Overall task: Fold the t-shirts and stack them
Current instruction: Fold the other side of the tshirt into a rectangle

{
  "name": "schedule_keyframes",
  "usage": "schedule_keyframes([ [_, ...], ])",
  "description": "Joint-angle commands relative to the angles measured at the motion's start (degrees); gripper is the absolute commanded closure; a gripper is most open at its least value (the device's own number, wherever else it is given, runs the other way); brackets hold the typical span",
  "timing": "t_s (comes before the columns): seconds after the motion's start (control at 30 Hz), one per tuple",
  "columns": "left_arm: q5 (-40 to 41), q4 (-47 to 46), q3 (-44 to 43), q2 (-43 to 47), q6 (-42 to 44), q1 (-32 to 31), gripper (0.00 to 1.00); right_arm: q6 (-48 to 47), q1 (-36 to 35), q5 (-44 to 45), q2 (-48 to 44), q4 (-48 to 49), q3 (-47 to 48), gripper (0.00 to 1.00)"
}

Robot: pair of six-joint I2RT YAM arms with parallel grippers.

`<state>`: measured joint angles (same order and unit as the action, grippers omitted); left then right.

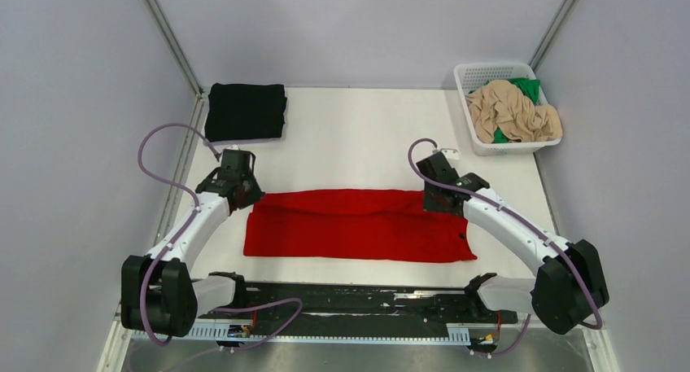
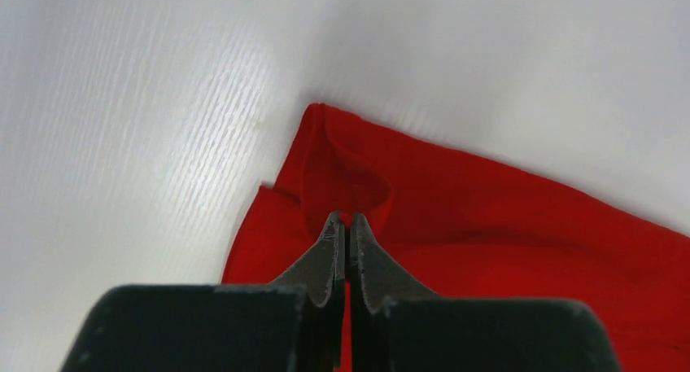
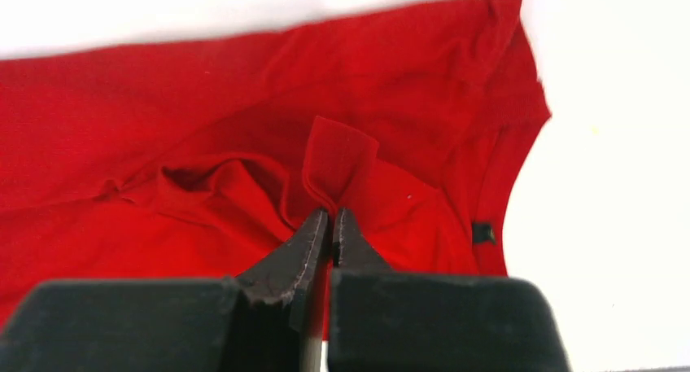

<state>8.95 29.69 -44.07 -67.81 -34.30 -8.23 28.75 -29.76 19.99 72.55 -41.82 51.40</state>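
Observation:
The red t-shirt (image 1: pixel 358 224) lies as a long folded band across the middle of the table. My left gripper (image 1: pixel 241 194) is shut on a pinch of its far left edge (image 2: pixel 346 177). My right gripper (image 1: pixel 434 199) is shut on a raised fold near its far right end (image 3: pixel 338 156), by the collar. The black t-shirt (image 1: pixel 245 111) lies folded at the back left. The beige t-shirt (image 1: pixel 514 111) and the green t-shirt (image 1: pixel 526 87) lie crumpled in the basket.
A white lattice basket (image 1: pixel 473 72) stands at the back right corner of the table. The table's side rails run along the left and right edges.

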Motion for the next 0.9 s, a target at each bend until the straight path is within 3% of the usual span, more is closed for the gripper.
schedule_keyframes([
  [0.0, 3.8, 1.53, 3.41, 2.39, -5.35, -0.21, 1.0, 6.9, -0.38, -2.84, -3.58, -5.14, -3.93, 0.98],
  [0.17, 5.67, 0.93, 5.9, 2.28, -9.1, -0.21, 1.0, 11.26, -0.39, -6.71, -4.44, -8.57, -7.58, 0.91],
  [0.27, 6.13, 1.64, 5.23, 1.4, -9.74, -0.21, 0.86, 13.21, -0.64, -11.02, -4.03, -11.38, -8.26, 0.85],
  [0.3, 6.63, 2.15, 4.5, 1.18, -9.87, -0.21, 0.75, 13.6, -1.15, -13.14, -4.5, -12.17, -8.26, 0.81],
  [0.37, 8.68, 4.08, 3.38, 1.41, -10.16, -0.21, 0.66, 13.51, -1.56, -18.33, -6.61, -12.99, -8.39, 0.77],
  [0.4, 10.09, 5.58, 2.9, 1.56, -10.17, -0.21, 0.54, 12.89, -1.61, -21.54, -8.2, -13.21, -8.58, 0.69],
  [0.43, 10.68, 6.31, 1.81, 1.94, -10.21, -0.21, 0.43, 11.88, -1.55, -23.69, -9.81, -13.28, -8.48, 0.53],
  [0.47, 11.67, 7.76, 1.19, 2.23, -10.42, -0.21, 0.15, 11.03, -1.53, -24.7, -11.41, -13.36, -8.13, 0.34],
  [0.53, 11.67, 8.62, -0.45, 3.07, -10.4, -0.21, 0.02, 9.77, -1.53, -24.79, -14.03, -12.86, -6.93, 0.19],
  [0.63, 8.88, 7.55, -3.03, 4.46, -10.02, -0.21, 0.0, 8.98, -1.53, -23.24, -16.79, -10.21, -4.06, 0.01],
  [0.87, -12.18, -3.18, -3.14, 1.79, -6.5, -0.58, 0.0, 8.18, 1.65, -15.31, -14.83, 9.05, -6.72, 0.0],
])
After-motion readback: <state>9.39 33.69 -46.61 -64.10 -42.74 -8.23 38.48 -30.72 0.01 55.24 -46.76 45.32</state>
